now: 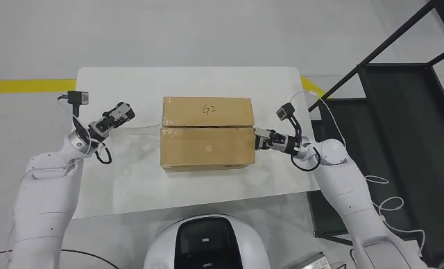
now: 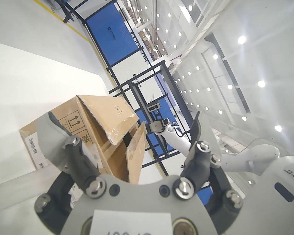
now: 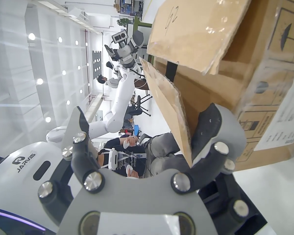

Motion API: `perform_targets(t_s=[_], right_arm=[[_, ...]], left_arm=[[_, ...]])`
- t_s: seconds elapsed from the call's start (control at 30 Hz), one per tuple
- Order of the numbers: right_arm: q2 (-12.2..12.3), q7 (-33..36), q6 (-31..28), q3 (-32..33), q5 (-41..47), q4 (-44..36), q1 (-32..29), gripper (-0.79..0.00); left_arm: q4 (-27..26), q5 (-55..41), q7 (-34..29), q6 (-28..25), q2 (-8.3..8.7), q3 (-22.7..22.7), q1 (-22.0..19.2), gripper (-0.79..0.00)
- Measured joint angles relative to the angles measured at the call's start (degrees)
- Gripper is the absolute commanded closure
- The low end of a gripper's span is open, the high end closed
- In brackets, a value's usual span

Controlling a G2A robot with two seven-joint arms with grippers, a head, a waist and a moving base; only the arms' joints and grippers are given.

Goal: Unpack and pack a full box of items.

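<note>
Box position: box point(image 1: 207, 134) sits mid-table point(image 1: 118, 186), long side facing the robot, both top flaps loose and part-raised.
Handling, judged: stiff corrugated card. The flaps hinge freely and their edges are ragged. Contents are hidden, so assume it is heavy if full and leave the body where it is.
Hold point, judged: the free end edge of a flap, pinched across its thickness; the broad faces offer no grip.
Right gripper point(image 3: 144, 118): spread wide at the box's right end. The near flap point(image 3: 166, 106) runs edge-on between the fingers, its corner against one pad point(image 3: 198, 133), not clamped. The far flap point(image 3: 196, 23) is untouched.
Left gripper point(image 2: 123, 123): spread wide, holding nothing, apart from the box's left end.
</note>
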Motion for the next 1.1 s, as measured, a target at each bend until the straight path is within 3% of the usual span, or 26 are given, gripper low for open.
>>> perform_targets(t_s=[0.27, 0.67, 0.83, 1.1], right_arm=[[-0.1, 3.9, -2.0, -0.6, 4.2, 0.1, 1.7, -0.785], [2.8, 12.2, 3.4, 3.4, 3.4, -14.1, -11.1, -0.785], [3.2, 11.2, 2.6, 1.5, -1.2, -16.6, -14.7, -0.785], [2.6, 2.8, 0.7, -3.2, -9.4, -13.6, -13.1, -0.785]], left_arm=[[0.7, -3.6, -0.8, 0.7, 0.24, 0.0, -0.6, -0.785], [-1.0, -6.5, -0.9, 1.1, 0.89, -1.4, 1.1, -0.785], [-1.5, -6.4, -0.4, 1.6, 0.93, -0.9, 1.7, -0.785], [-2.4, -6.8, -2.3, 4.2, 0.64, 2.4, 1.3, -0.785]])
